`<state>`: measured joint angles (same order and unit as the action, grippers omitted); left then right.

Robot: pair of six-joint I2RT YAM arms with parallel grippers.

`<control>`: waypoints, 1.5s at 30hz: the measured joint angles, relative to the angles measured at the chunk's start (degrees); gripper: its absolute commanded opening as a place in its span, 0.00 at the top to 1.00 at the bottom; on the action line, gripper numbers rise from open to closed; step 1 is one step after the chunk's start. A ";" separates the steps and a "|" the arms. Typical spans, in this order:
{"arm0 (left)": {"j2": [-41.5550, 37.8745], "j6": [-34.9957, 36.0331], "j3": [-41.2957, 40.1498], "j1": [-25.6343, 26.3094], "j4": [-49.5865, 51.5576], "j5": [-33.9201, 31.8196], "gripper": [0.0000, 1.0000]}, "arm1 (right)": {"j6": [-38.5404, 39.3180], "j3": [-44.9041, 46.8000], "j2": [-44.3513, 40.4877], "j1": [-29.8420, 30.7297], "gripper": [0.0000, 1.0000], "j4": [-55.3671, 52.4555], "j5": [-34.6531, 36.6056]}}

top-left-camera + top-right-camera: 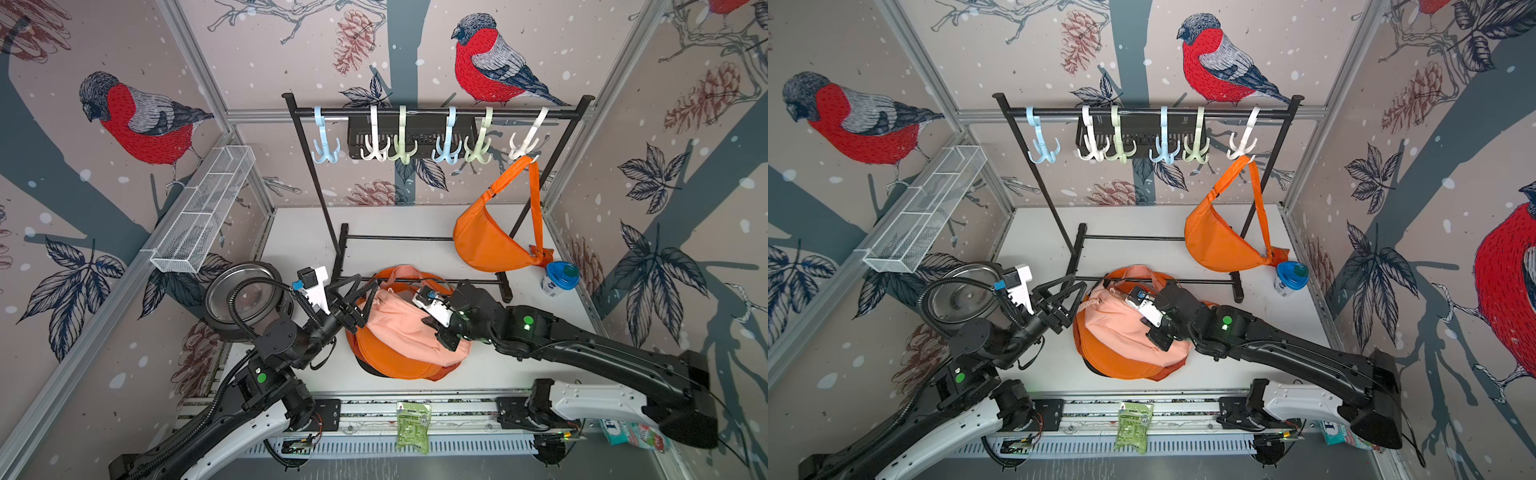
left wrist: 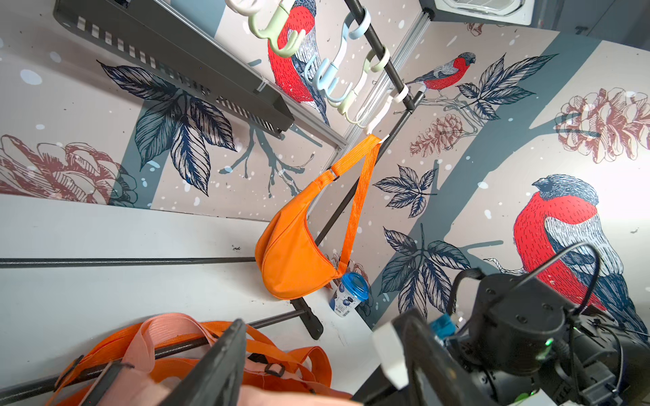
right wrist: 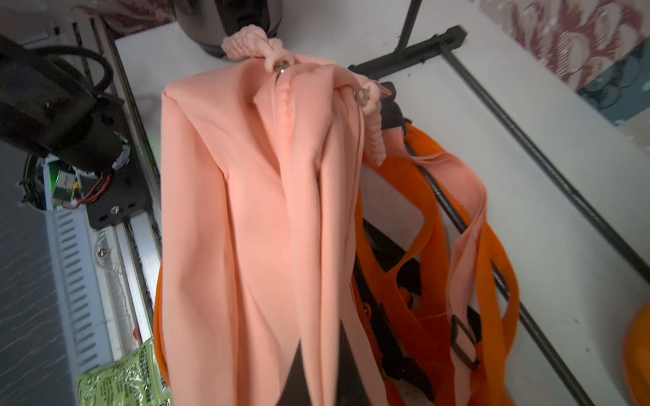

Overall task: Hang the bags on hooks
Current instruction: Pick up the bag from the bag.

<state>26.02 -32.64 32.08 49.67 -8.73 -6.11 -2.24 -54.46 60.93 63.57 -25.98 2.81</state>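
The bag (image 1: 399, 332) (image 1: 1113, 328) is a peach bag lying over an orange backpack on the white table in front of the rack. My right gripper (image 1: 445, 337) (image 1: 1160, 337) (image 3: 322, 378) lifts the bag's right side, shut on a fold of the peach fabric (image 3: 246, 211). My left gripper (image 1: 368, 281) (image 1: 1077, 281) (image 2: 320, 320) stands open at the bag's left, over the backpack's orange straps (image 2: 281, 348), and holds nothing. Several pastel hooks hang from the black rail (image 1: 436, 112). The white hook (image 1: 528, 141) at the right end carries an orange crescent bag (image 1: 486, 241) (image 2: 292, 256).
The rack's base bars (image 1: 415, 239) run behind and under the bag. A metal pot (image 1: 245, 295) sits at the left, a blue-lidded cup (image 1: 559, 278) at the right. A wire basket (image 1: 203, 208) hangs on the left wall. A green packet (image 1: 412, 426) lies on the front rail.
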 measured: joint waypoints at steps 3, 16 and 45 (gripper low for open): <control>0.74 -0.04 0.02 0.00 -0.61 1.55 0.29 | -0.55 1.66 -5.05 -1.29 0.96 4.20 2.19; 11.43 -2.86 0.13 0.00 -10.12 14.36 0.24 | -3.67 8.04 -20.59 -9.31 0.94 18.95 5.99; 33.07 -4.85 8.57 3.91 -21.42 19.26 0.32 | 1.49 10.58 -7.43 12.98 0.91 30.88 36.85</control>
<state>59.09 -37.50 40.64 53.58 -30.15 13.15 -0.75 -43.88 53.49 76.55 4.91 39.66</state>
